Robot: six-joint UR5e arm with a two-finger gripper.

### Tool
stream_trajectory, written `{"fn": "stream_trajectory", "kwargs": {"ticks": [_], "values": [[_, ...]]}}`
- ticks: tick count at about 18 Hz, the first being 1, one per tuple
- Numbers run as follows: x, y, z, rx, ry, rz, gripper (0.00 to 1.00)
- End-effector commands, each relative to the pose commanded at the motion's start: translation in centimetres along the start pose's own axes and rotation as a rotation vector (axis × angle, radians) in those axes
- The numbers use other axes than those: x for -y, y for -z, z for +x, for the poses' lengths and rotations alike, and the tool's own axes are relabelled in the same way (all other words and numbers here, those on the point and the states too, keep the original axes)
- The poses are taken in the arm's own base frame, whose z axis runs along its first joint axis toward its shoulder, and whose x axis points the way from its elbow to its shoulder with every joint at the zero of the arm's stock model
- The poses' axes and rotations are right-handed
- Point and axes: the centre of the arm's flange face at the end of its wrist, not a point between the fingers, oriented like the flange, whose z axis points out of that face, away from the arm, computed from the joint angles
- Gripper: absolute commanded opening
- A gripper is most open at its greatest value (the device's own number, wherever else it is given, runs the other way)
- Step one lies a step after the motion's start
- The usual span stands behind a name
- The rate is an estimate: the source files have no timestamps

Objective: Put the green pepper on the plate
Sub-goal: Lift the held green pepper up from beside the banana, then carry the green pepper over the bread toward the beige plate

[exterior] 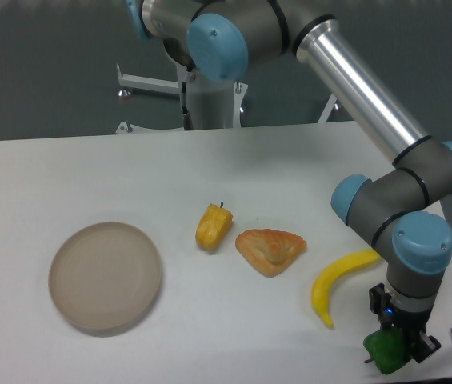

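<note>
Plate [106, 278] sitting bare at left, nothing on it. Right of plate: yellow-orange pepper [213, 227], then triangular pastry [270, 251], then banana [335, 282]. Far right of plate, at table corner: gripper [398, 344] closing around green pepper [385, 352]. Grasp looking made; carry across to plate remaining. White tabletop [90, 184] lying above grey floor.

White table [90, 172] fills the foreground, evenly lit. Behind the table: dark grey-green floor [42, 64], with a white metal frame [150, 84] standing on it.
</note>
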Motion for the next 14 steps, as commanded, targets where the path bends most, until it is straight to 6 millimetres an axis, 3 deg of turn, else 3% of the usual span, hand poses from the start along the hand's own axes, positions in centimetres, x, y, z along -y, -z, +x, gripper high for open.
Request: {"fn": "stream_trajectory", "kwargs": {"ticks": [8, 14], "values": [[1.3, 1.8, 0.8, -0.008, 0.088, 0.001, 0.43], [2.3, 6.3, 3.2, -0.055, 0.251, 0.005, 0.43]]}}
